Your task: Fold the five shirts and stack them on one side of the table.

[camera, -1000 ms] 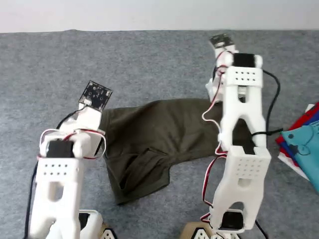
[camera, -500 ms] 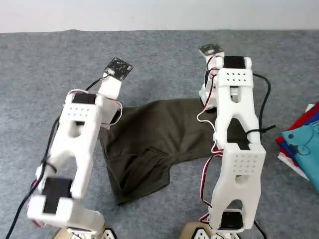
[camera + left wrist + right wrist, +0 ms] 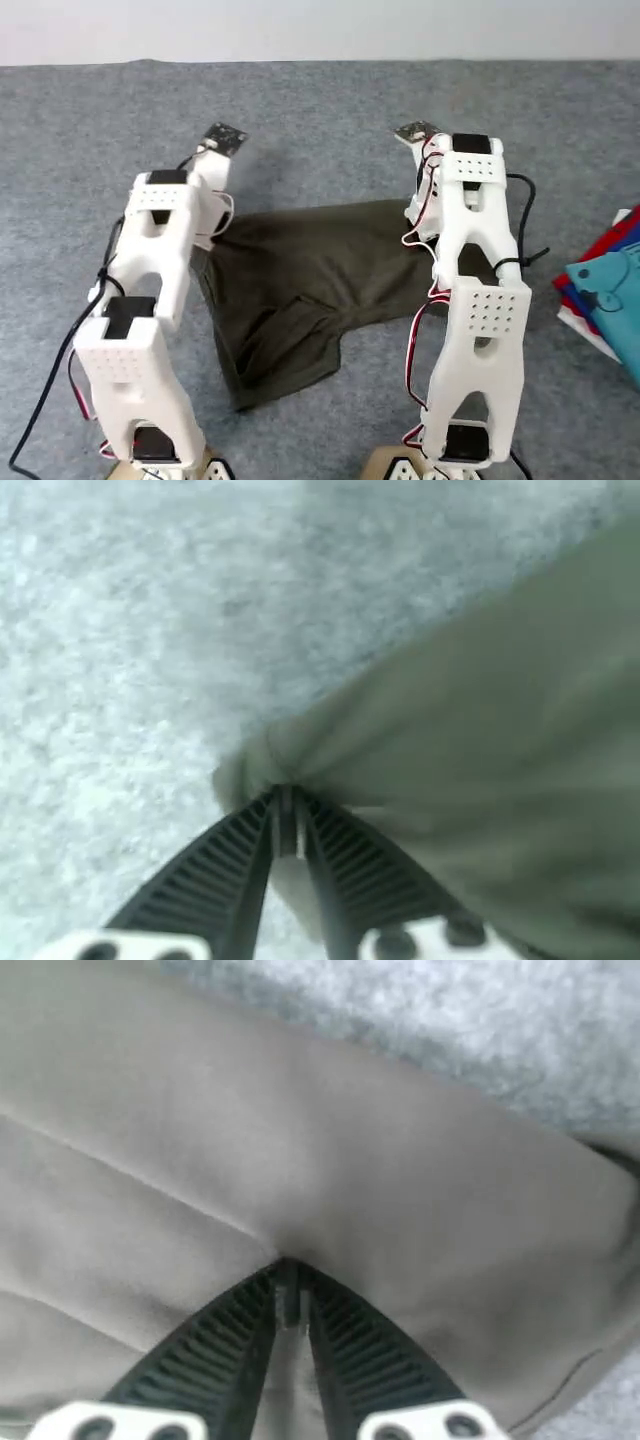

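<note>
The left pincer (image 3: 286, 810) is resting its empty, closed jaws on a corner of the olive shirt (image 3: 480, 750), and the right pincer (image 3: 288, 1290) is pinching shut on a fold of the same cloth. Both arms are stretching out over the grey bench (image 3: 300, 110), one at each far corner of the shirt, which is lying rumpled between them. A pile of blue and red shirts (image 3: 605, 290) is sitting at the bench's right edge, apart from the olive one
</note>
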